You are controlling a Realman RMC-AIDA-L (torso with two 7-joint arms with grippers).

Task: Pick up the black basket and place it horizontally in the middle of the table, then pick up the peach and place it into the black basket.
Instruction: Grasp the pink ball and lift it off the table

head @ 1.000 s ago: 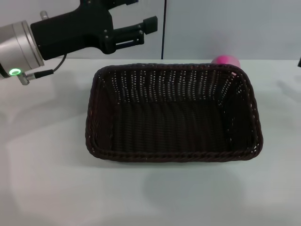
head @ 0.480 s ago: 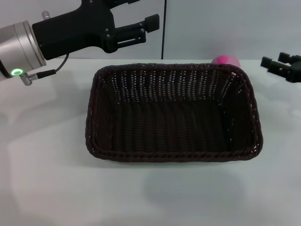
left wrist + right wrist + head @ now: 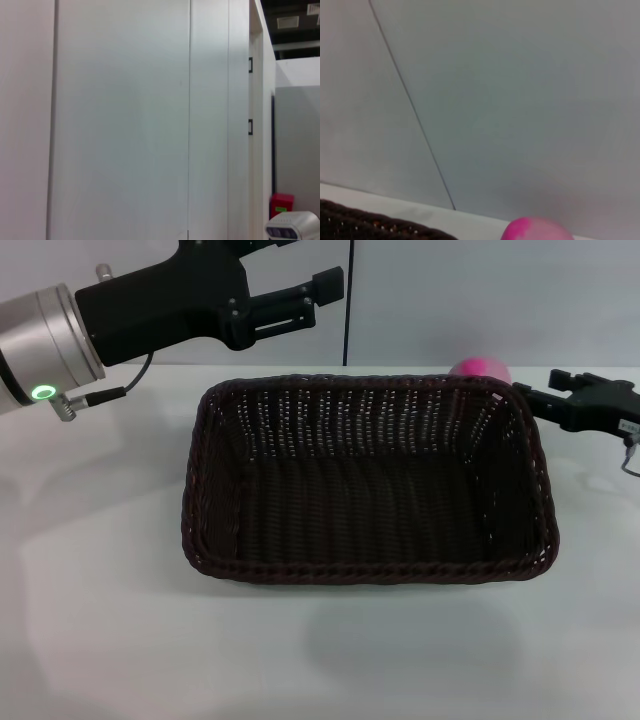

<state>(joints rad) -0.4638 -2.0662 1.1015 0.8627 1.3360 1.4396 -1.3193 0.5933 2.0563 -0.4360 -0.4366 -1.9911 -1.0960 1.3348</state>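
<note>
The black basket [image 3: 365,490] lies lengthwise across the middle of the white table [image 3: 100,620], open side up and with nothing in it. The peach [image 3: 480,367] rests on the table just behind the basket's far right corner; only its top shows over the rim. In the right wrist view the peach [image 3: 537,229] sits low in the picture, with a strip of the basket rim [image 3: 370,225] beside it. My right gripper [image 3: 542,387] is open at the right, level with that corner and a short way from the peach. My left gripper [image 3: 300,270] hangs open high at the back left, holding nothing.
A pale wall with a dark vertical seam [image 3: 347,300] stands behind the table's far edge. The left wrist view shows mostly wall panels [image 3: 125,120] and a doorway. Bare tabletop lies in front of the basket and to both sides.
My right gripper has come into view from the right edge and moved left toward the basket's far right corner and the peach. The left arm has barely moved. Basket and peach are unmoved.
</note>
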